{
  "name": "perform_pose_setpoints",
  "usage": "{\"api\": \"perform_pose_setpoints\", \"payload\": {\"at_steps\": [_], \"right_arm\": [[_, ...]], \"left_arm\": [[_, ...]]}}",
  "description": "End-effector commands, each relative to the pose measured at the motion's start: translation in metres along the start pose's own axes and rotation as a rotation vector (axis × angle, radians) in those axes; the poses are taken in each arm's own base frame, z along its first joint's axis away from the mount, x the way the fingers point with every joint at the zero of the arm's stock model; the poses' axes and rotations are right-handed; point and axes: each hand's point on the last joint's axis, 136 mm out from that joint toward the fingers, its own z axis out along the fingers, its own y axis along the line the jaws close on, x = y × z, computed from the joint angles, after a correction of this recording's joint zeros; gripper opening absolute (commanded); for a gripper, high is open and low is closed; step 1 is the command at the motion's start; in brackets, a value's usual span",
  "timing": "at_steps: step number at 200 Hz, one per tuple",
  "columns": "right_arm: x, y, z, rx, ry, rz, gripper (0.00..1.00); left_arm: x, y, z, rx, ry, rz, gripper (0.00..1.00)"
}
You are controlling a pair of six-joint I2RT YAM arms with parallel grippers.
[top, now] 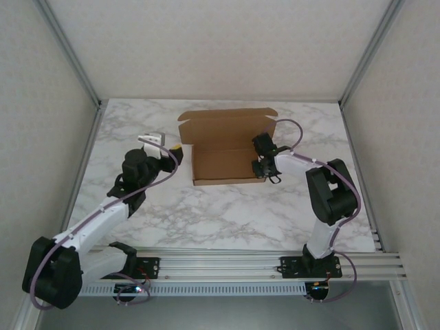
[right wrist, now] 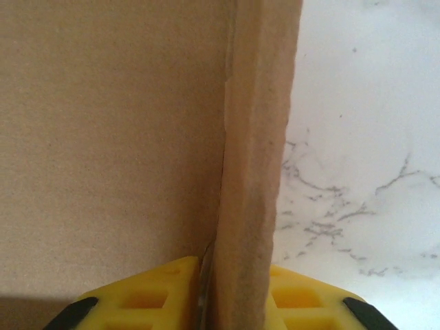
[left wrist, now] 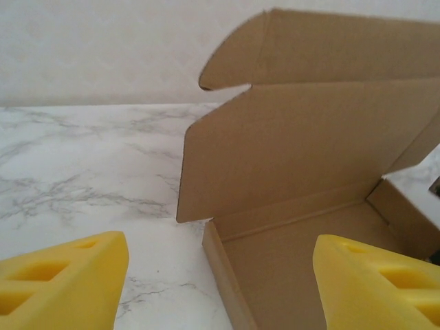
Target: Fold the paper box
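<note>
The paper box (top: 223, 148) is brown cardboard and lies on the marble table, its lid standing up at the back. My right gripper (top: 262, 163) is shut on the box's right side wall. In the right wrist view that wall (right wrist: 251, 172) runs upright between the two yellow fingers (right wrist: 137, 302). My left gripper (top: 176, 152) is open at the box's left end. In the left wrist view its yellow fingers (left wrist: 62, 282) straddle the low left wall (left wrist: 230, 289) without touching it. Behind that wall rises the lid (left wrist: 309, 144) with its top flap bent forward.
The marble table (top: 227, 213) has bare room in front of the box and on both sides. Enclosure walls with aluminium posts (top: 75, 62) close in the left, right and back. A rail (top: 261, 265) carrying both arm bases runs along the near edge.
</note>
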Motion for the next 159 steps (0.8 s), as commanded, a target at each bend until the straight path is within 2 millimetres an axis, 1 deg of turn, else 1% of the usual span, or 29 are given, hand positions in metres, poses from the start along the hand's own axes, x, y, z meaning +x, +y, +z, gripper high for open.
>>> {"api": "perform_pose_setpoints", "payload": {"at_steps": [1,17,32,43,54,74,91,99,128,159], "right_arm": [[-0.001,0.007,-0.01,-0.038,-0.033,0.019,0.25],[0.002,0.008,-0.011,-0.048,-0.034,0.018,0.25],[0.002,0.009,-0.012,-0.054,-0.037,0.016,0.25],[0.003,0.01,-0.012,-0.059,-0.037,0.016,0.26],[0.004,0.01,-0.012,-0.056,-0.038,0.011,0.27],[0.004,0.01,-0.013,-0.053,-0.04,0.009,0.27],[0.002,0.01,-0.015,-0.058,-0.048,0.011,0.28],[0.002,0.011,-0.016,-0.06,-0.05,0.007,0.29],[0.002,0.011,-0.017,-0.058,-0.053,0.004,0.3],[0.002,0.013,-0.014,-0.062,-0.046,-0.003,0.3]], "left_arm": [[-0.02,-0.015,0.013,0.104,-0.039,0.141,0.72],[-0.017,-0.008,0.025,0.109,-0.026,0.157,0.72],[-0.021,-0.004,0.033,0.134,-0.043,0.165,0.72],[-0.021,-0.009,0.039,0.182,-0.036,0.226,0.71],[-0.012,-0.01,0.05,0.211,0.013,0.288,0.7],[-0.005,-0.002,0.062,0.254,0.044,0.299,0.68],[-0.007,0.012,0.073,0.23,0.046,0.289,0.67],[-0.007,0.015,0.076,0.228,0.043,0.294,0.67],[0.002,0.027,0.09,0.243,0.066,0.294,0.66],[0.007,0.022,0.101,0.341,0.074,0.289,0.62]]}}
